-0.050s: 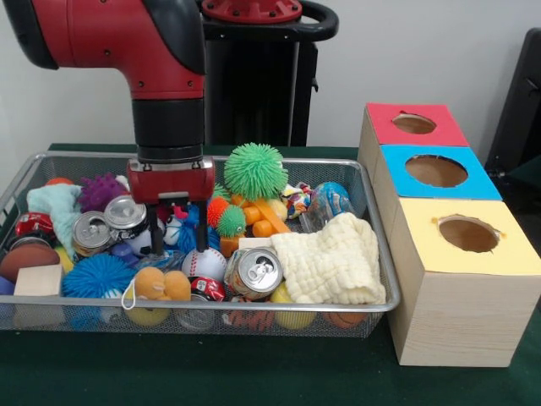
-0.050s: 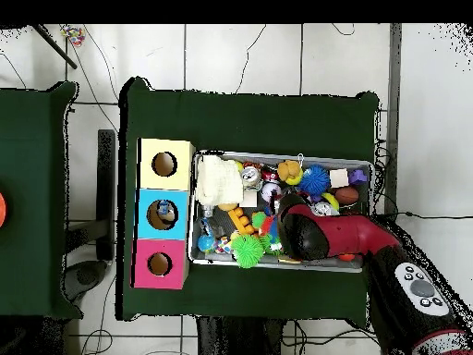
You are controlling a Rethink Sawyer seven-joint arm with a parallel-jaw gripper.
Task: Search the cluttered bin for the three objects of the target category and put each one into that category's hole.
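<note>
- The dark green surface (image 1: 254, 372) is seen carrying everything, bin and boxes alike.
- The red and black arm (image 1: 161, 68) is lowered straight into the wire bin (image 1: 372, 245), over its left-middle part in the front view.
- Three wooden boxes are lined up just beside the bin: a yellow-topped one (image 1: 507, 249), a blue-topped one (image 1: 401, 182) and a red-topped one (image 1: 385, 127), each with a round hole cut in the lid.
- A cream cloth (image 1: 334, 266) is piled at the bin's end nearest the boxes.
- A green spiky ball (image 1: 255, 170) is parked at the back, with a blue spiky ball (image 1: 98, 275) at the front.
- The jaws (image 1: 178, 228) are held apart, nothing clamped, two dark fingers (image 1: 201, 227) set down among the toys.
- A baseball (image 1: 204, 265) is found right under the jaws, touching a silver can (image 1: 254, 272); two more cans (image 1: 125, 213) are lying just beside the fingers.
</note>
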